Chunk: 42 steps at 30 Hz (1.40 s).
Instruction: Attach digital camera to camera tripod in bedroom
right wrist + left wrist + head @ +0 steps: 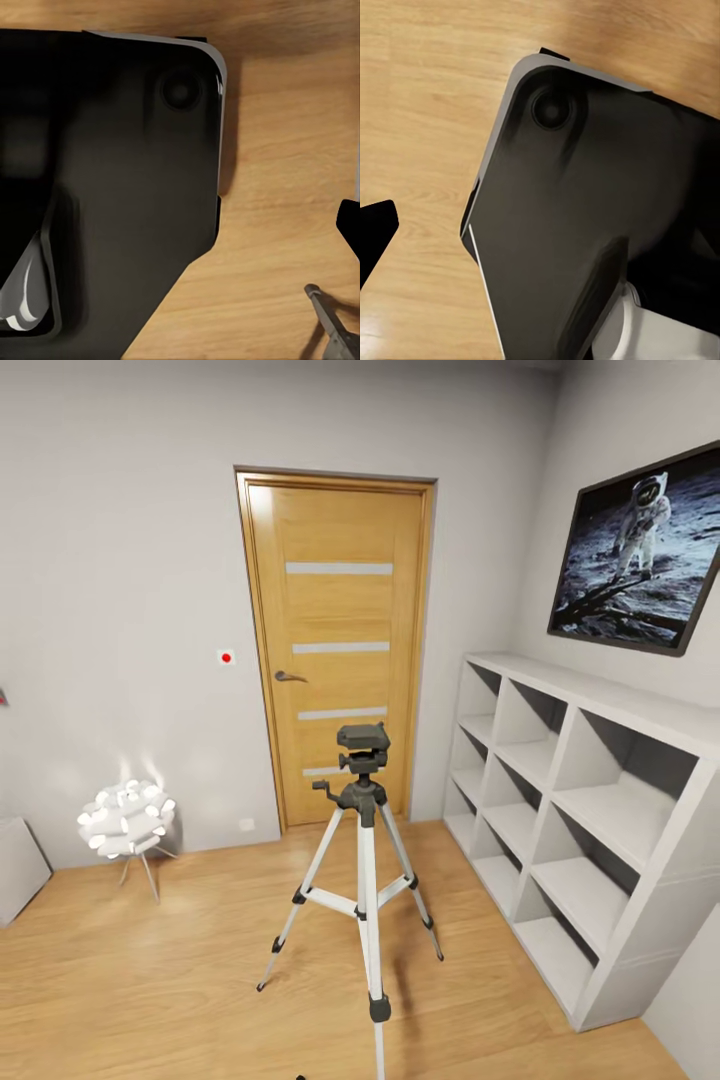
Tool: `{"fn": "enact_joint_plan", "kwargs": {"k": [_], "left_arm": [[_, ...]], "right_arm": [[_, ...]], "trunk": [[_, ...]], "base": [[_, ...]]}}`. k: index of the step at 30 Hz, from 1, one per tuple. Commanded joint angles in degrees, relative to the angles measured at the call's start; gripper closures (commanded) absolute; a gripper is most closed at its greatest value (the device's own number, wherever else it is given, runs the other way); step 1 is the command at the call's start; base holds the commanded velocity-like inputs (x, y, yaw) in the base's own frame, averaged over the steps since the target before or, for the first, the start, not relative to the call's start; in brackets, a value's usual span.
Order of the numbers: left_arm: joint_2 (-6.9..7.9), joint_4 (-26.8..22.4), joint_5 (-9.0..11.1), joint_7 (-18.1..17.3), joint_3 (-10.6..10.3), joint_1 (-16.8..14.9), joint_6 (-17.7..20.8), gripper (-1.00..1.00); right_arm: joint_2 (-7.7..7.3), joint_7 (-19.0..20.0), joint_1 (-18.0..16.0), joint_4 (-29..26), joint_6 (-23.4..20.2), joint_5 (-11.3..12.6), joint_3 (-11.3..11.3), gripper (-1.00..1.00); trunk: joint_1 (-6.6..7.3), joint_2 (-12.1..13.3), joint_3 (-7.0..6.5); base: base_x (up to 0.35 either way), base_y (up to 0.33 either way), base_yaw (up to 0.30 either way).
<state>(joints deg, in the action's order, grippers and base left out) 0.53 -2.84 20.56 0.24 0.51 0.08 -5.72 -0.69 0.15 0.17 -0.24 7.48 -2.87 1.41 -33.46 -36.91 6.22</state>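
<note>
- Camera tripod (364, 865): stands on the wood floor (150, 980) before the door (338, 650); nearest leg cut off at the frame edge.
- Left tool (373, 238), right tool (349, 226): only a dark tip each; opening cannot be told.

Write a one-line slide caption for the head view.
Camera tripod stands on the wood floor before a closed wooden door, white shelf unit alongside.

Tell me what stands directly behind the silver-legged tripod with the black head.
Behind the silver-legged camera tripod is a closed light-wood door with pale horizontal strips and a metal handle. The tripod's head covers part of the door's lower panel.
</note>
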Motion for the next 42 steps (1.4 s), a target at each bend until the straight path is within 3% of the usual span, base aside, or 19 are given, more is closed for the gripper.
{"fn": "enact_joint_plan", "kwargs": {"k": [1,35,42], "left_arm": [[0.0,-0.06,0.18,0.02,0.02,0.01,-0.08,-1.0],[0.01,-0.06,0.27,0.02,0.02,0.01,0.17,-1.0],[0.0,-0.06,0.27,0.02,0.02,0.01,0.18,-1.0]], "right_arm": [[-0.03,0.02,0.0,-0.02,0.16,-0.3,0.17,-1.0],[-0.3,0.11,0.0,0.24,0.16,-0.38,0.17,-1.0],[-0.28,0.11,0.0,0.24,0.18,-0.38,0.17,-1.0]], "trunk": [[0.21,0.35,-0.12],[7.68,13.99,-6.22],[7.68,13.99,-6.22]], "base": [[0.0,0.0,0.0],[0.0,0.0,0.0],[0.0,0.0,0.0]]}}
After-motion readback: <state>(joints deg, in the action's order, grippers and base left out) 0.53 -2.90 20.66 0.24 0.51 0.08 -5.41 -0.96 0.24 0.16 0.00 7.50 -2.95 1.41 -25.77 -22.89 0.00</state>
